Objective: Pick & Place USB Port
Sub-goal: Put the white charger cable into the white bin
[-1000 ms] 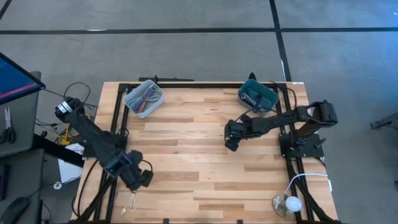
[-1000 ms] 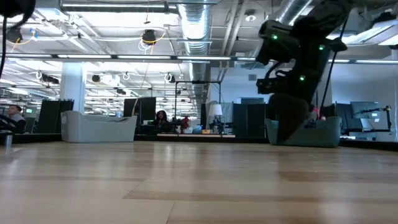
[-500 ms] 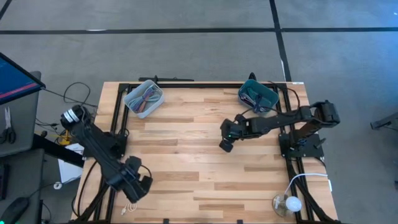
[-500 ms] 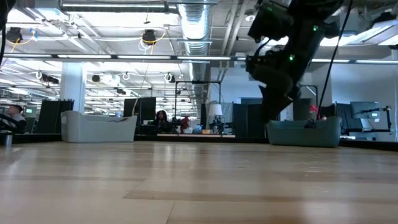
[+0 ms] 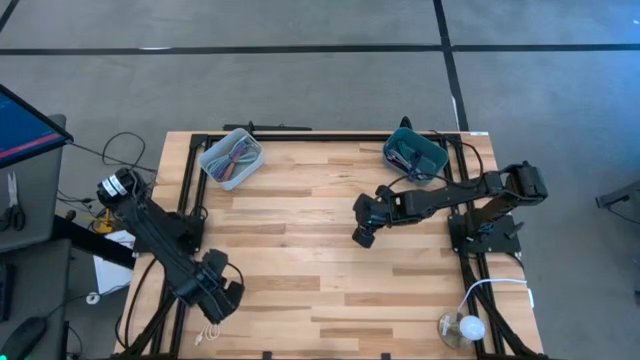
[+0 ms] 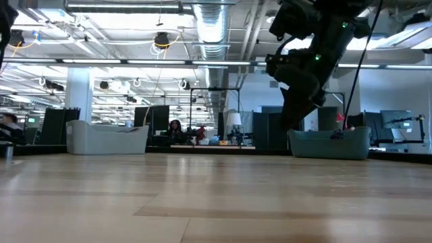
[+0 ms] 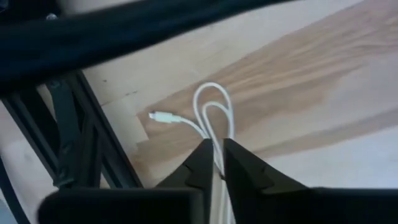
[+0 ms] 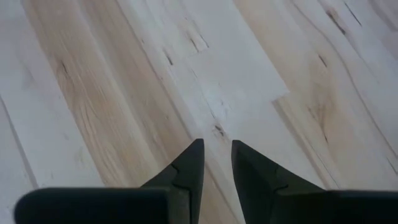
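The wooden table (image 5: 300,270) is mostly bare. At its back edge sit a grey bin (image 5: 231,158) and a teal bin (image 5: 414,152), well apart. The right gripper (image 5: 362,236) hangs over the middle boards, fingers nearly together, holding nothing. The left gripper (image 5: 214,300) is at the front-left corner, fingers nearly shut above the white USB cable (image 7: 208,115); its loop lies flat, and its plug (image 7: 160,116) points at the table's edge frame. No writing is legible anywhere.
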{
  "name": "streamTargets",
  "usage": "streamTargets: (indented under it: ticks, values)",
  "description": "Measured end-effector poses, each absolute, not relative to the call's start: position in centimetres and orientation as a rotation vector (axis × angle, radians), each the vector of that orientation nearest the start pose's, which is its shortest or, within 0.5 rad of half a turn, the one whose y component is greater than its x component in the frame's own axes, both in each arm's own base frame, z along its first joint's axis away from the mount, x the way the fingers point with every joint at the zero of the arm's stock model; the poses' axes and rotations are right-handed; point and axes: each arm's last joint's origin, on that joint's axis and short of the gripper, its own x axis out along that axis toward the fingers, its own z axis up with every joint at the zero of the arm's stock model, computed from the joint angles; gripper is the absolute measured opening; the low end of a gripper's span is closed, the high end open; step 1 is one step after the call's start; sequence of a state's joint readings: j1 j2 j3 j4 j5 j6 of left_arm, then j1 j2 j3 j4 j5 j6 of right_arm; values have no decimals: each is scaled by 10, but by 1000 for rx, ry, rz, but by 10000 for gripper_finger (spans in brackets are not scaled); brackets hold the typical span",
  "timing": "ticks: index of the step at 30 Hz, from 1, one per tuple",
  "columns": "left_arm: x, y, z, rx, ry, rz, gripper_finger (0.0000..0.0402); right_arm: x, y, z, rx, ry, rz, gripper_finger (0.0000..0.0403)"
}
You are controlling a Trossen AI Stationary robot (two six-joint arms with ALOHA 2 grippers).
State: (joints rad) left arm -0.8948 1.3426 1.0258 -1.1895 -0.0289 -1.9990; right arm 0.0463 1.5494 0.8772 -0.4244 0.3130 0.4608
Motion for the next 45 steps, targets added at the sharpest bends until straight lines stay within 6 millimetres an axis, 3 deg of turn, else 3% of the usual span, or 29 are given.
streamTargets:
  ticks: [9, 18, 35, 45]
  values:
    - [135, -169, 216, -923, 1364, 784, 115, 287, 4, 177, 216, 1000, -480, 74]
    - [138, -171, 195, -994, 1346, 707, 151, 287, 4, 177, 215, 1001, -481, 74]
    - [137, -169, 167, -1076, 1282, 644, 151, 286, 4, 176, 213, 1007, -483, 74]
    - [135, -167, 163, -1078, 1287, 661, 98, 286, 4, 176, 212, 1008, -483, 74]
